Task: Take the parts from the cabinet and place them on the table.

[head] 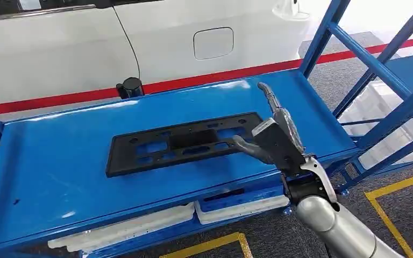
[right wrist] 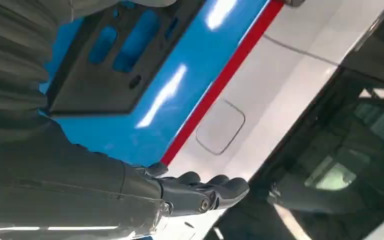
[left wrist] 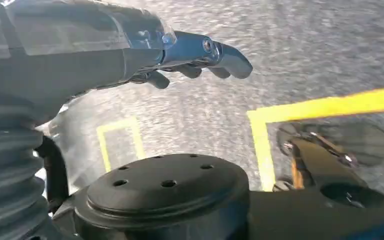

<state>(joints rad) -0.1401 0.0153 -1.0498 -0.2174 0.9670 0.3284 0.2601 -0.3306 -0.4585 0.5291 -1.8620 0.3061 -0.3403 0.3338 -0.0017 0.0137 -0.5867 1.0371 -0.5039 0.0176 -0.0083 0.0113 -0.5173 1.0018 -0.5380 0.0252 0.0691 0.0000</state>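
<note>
Flat, black part (head: 180, 142) lies crosswise (right end farther).

Part (head: 183, 142) on table (head: 54, 166)

1. The table (head: 59, 172) is glossy bright blue, as is the rack frame (head: 376, 64).
2. The slotted part (head: 183, 142) on it is matt black.
3. The right hand (head: 271, 134) is dark grey on a silver arm.
4. The car body (head: 59, 48) is white.
5. The floor stripe (head: 204, 79) is red; the floor marking (left wrist: 325, 105) is yellow on speckled grey.
6. The trays (head: 236, 209) below are white.
</note>
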